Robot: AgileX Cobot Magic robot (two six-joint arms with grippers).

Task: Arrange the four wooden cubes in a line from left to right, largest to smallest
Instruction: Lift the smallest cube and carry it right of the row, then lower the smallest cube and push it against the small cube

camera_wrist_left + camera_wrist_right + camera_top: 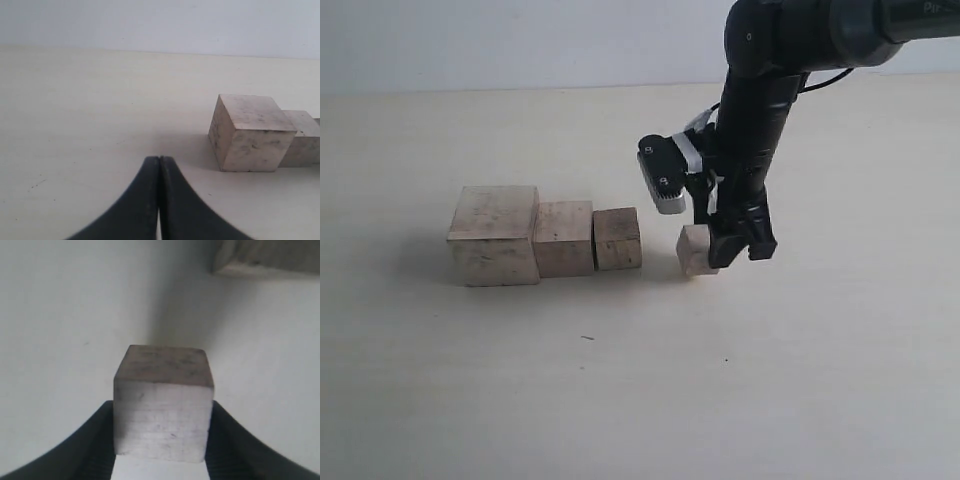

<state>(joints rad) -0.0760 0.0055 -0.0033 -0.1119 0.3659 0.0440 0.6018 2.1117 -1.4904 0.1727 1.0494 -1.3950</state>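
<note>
Three pale wooden cubes stand in a touching row on the table: the largest cube (494, 235) (248, 133) on the left, the second cube (564, 238) (303, 138) beside it, then the third cube (618, 238). The smallest cube (695, 250) (162, 402) sits a short gap to the right of the third, at or just above the table. My right gripper (710, 248) (161, 440) is shut on it, one finger on each side. My left gripper (159, 159) is shut and empty, well above bare table left of the largest cube; the exterior view does not show it.
The pale table (640, 380) stretches to a white wall (520, 40) at the back. The black right arm (760, 110) comes down from the upper right over the row's right end.
</note>
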